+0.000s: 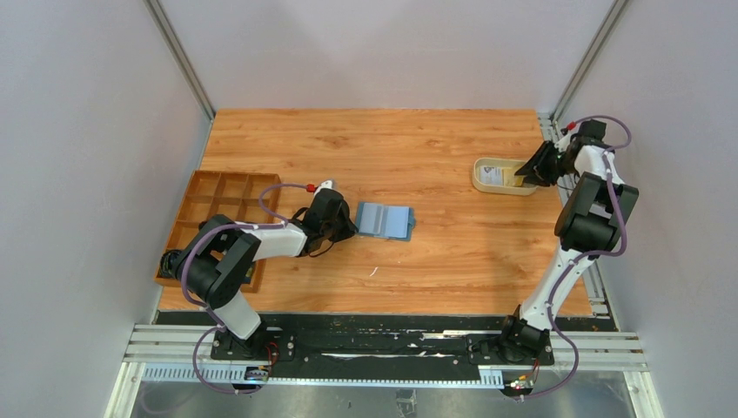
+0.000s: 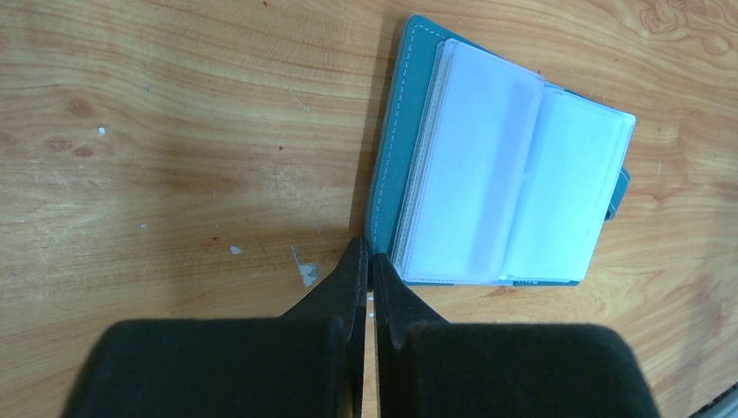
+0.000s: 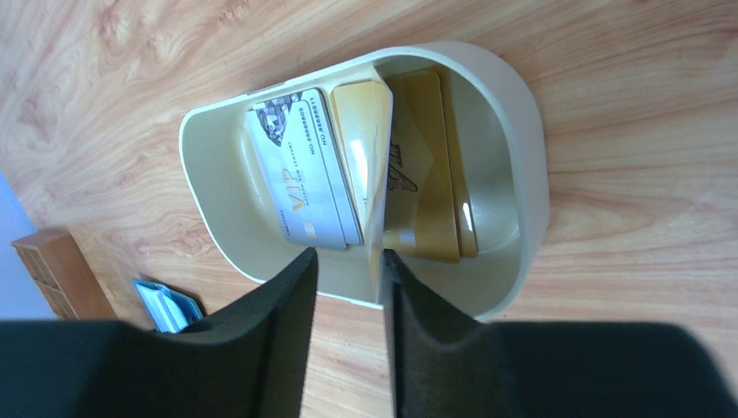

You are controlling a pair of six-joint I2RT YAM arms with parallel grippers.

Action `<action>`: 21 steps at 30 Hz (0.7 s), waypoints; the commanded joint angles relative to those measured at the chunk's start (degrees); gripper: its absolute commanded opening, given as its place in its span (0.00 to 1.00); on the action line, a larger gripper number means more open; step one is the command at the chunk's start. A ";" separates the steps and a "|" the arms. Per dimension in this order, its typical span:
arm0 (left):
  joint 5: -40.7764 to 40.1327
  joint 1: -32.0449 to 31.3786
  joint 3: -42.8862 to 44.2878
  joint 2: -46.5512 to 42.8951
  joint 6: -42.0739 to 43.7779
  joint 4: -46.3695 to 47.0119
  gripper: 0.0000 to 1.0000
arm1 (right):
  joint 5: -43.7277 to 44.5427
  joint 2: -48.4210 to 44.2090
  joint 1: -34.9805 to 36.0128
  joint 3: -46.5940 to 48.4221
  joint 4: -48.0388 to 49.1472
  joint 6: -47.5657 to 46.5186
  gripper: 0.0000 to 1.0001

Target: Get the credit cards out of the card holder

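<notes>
The blue card holder lies open on the table, its clear sleeves facing up. My left gripper is shut, its tips pinching the near corner of the holder's cover. My right gripper is open over the near rim of the cream oval dish. In the right wrist view the dish holds a whitish card and tan cards lying flat. A yellow card stands on edge, leaning against my right finger. The right gripper grips nothing.
A brown wooden compartment tray sits at the left table edge behind my left arm. The dish is close to the right table edge and the frame post. The card holder shows small in the right wrist view.
</notes>
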 commanded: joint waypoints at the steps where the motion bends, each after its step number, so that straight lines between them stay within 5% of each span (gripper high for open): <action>1: 0.63 -0.45 0.44 0.76 1.43 -4.26 0.00 | 4.05 -1.11 0.20 4.32 -5.76 -1.91 0.45; 9: 0.10 -0.43 1.51 -1.09 1.67 -5.59 0.00 | 13.96 -10.51 8.27 8.02 -8.79 -2.92 0.57; 16: -0.55 -0.49 1.74 -3.49 0.48 -5.50 0.00 | 23.94 -22.03 35.45 -6.90 3.46 3.32 0.59; 21: -1.48 -0.49 1.37 -7.97 -0.15 -4.56 0.00 | 21.75 -20.22 51.04 -11.42 10.92 11.51 0.69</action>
